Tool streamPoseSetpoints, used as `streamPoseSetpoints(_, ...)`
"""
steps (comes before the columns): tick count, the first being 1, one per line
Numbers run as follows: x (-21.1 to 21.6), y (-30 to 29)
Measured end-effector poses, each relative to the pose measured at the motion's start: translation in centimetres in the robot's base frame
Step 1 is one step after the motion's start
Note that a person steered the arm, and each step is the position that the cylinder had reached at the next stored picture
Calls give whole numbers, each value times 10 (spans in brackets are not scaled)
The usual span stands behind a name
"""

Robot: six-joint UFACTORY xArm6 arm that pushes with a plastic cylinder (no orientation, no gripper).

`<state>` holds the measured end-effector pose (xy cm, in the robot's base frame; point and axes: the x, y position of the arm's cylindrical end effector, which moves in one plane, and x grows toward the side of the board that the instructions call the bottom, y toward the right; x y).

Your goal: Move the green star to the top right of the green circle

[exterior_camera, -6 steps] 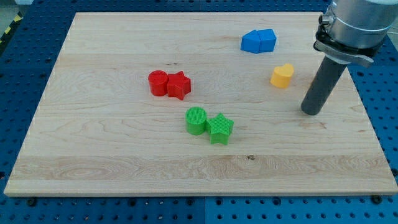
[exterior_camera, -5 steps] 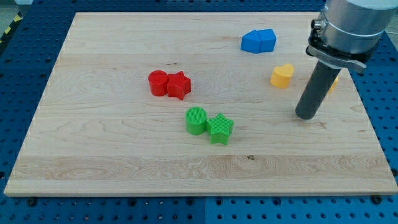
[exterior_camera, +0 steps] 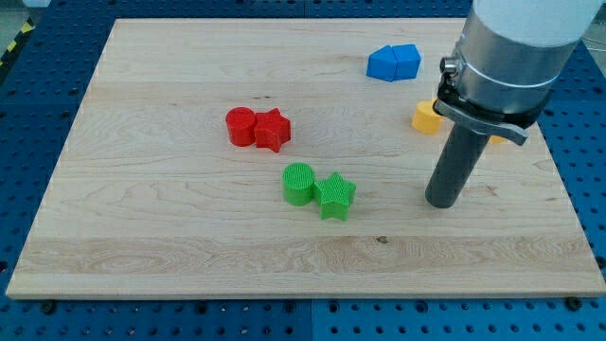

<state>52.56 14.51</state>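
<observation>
The green star (exterior_camera: 336, 196) lies near the board's middle, touching the right side of the green circle (exterior_camera: 299, 183) and slightly below it. My tip (exterior_camera: 441, 203) rests on the board to the right of the green star, about a hundred pixels away and touching no block. The arm's grey body rises from it toward the view's top right.
A red circle (exterior_camera: 240, 126) and red star (exterior_camera: 273, 130) sit together above and left of the green pair. Two blue blocks (exterior_camera: 393, 62) lie near the top. A yellow block (exterior_camera: 425, 117) is partly hidden behind the arm. The wooden board (exterior_camera: 142, 237) has a blue pegboard around it.
My tip has moved left and toward the view's bottom, closer to the green star. The arm now covers part of the yellow block. No block has moved.
</observation>
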Motion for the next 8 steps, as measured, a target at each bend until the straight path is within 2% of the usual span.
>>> streamPoseSetpoints(3, 6, -29)
streamPoseSetpoints(7, 6, -35)
streamPoseSetpoints(8, 6, -59)
